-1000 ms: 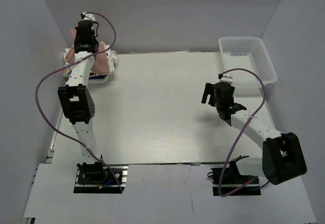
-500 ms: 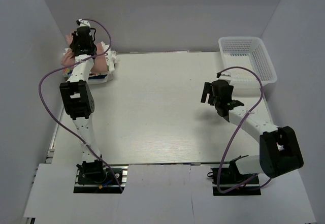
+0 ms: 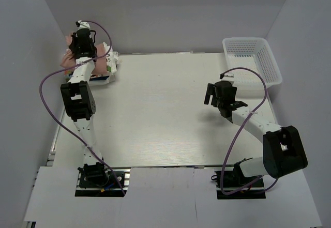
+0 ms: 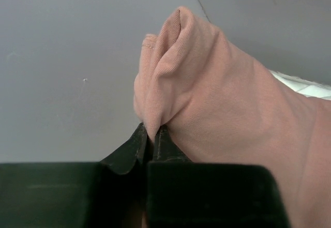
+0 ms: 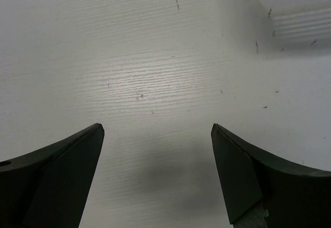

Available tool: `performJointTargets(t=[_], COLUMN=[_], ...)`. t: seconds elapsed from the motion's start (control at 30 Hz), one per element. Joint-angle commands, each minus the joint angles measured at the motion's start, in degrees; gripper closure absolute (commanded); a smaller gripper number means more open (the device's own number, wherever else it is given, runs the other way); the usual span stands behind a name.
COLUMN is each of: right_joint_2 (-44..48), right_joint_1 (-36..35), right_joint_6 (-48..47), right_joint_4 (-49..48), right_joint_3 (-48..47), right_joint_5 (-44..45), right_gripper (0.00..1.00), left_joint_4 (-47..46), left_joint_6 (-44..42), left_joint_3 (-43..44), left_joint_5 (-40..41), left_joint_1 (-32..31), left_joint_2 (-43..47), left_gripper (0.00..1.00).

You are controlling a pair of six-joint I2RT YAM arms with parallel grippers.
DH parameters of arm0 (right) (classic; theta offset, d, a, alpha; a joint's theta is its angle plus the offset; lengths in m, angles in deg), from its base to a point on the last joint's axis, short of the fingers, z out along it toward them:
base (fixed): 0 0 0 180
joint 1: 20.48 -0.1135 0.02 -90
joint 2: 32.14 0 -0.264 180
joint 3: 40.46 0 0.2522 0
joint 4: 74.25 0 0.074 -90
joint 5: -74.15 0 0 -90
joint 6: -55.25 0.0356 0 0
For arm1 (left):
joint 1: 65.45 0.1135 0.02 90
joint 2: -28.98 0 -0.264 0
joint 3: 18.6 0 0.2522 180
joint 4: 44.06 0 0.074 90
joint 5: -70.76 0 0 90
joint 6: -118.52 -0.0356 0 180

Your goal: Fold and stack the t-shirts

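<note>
i'd say barely begun: left tool (image 4: pixel 151 135) is clamped on a fold of the pink t-shirt (image 4: pixel 222 104), right tool (image 5: pixel 158 132) gapes wide over the counter (image 5: pixel 155 42); nothing looks folded or stacked yet.

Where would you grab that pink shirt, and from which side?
Likely a raised fold on top of the pink shirt, from above: it lies bunched, so ridges stick up for thin jaws. The left gripper pinches one such fold.
</note>
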Motion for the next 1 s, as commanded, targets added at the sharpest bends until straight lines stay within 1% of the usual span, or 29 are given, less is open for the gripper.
performJointTargets(t=[0.0,0.03,0.07,0.1,0.13,0.2,0.23,0.27,0.4,0.47,0.5,0.53,0.6,0.7,0.73,0.83,0.93,0.97], right_joint_2=[-0.7,-0.5,-0.5,-0.4,-0.3,-0.1,0.3,0.3,0.7,1.6,2.3,2.5,3.2,3.7,3.7,3.9,3.8,3.4], right_joint_1=[0.1,0.1,0.1,0.1,0.1,0.1,0.2,0.1,0.0,0.1,0.1,0.1,0.1,0.1,0.1,0.1,0.1,0.1], right_joint_6=[0.7,0.7,0.6,0.7,0.6,0.7,0.7,0.6,0.4,0.4,0.4,0.5,0.6,0.5,0.4,0.4,0.3,0.6], right_joint_4=[-0.9,-0.9,-0.8,-0.8,-0.6,-0.4,-0.4,-0.3,-0.1,-0.2,-0.2,-0.3,-0.7,-0.3,-0.3,-0.2,-0.2,-0.2], right_joint_3=[-2.6,-2.5,-2.7,-2.6,-2.7,-2.8,-2.8,-2.8,-3.2,-2.9,-2.4,-1.8,-1.2,-0.5,-0.2,0.1,0.0,0.0], right_joint_5=[0.1,0.1,0.2,0.1,0.1,0.1,0.2,0.0,-1.2,-1.9,-2.4,-2.4,-2.9,-2.0,-1.4,-0.4,-0.1,0.0], right_gripper=[0.1,0.1,0.1,0.1,0.1,0.1,0.1,0.1,0.1,0.1,0.1,0.1,0.1,0.1,0.1,0.1,0.1,0.1], left_joint_4=[-2.9,-3.5,-3.5,-3.5,-3.5,-1.5,-0.4,2.6,7.1,9.3,10.1,11.2,13.8,16.5,17.0,18.6,18.6,18.6], left_joint_6=[0.3,-0.3,-0.3,-0.3,-0.3,1.3,1.4,2.5,7.8,9.0,10.9,12.1,14.9,14.9,14.9,14.9,14.9,14.9], left_joint_3=[-1.2,-2.0,-3.2,-3.2,-3.7,-3.2,-2.3,-0.5,1.8,2.4,2.4,3.0,3.5,4.0,4.0,4.0,3.4,3.4], left_joint_5=[1.2,2.4,4.3,4.3,5.3,7.4,7.4,7.4,2.9,-0.9,-2.5,-6.0,-8.6,-16.2,-20.4,-24.9,-28.2,-28.3], left_joint_1=[-0.2,-0.2,-0.2,-0.2,-0.2,-0.2,-0.2,-0.2,-0.8,-0.8,-0.8,-1.4,-1.4,-1.9,-1.9,-3.2,-4.9,-5.7], left_joint_2=[3.2,2.7,2.7,2.7,2.7,2.0,2.0,1.5,2.0,2.6,2.6,2.6,0.9,-1.7,-2.3,-4.6,-5.4,-6.0], left_gripper=[0.84,0.76,0.46,0.37,0.34,0.15,0.03,0.0,0.0,0.0,0.0,0.0,0.0,0.0,0.0,0.0,0.05,0.05])
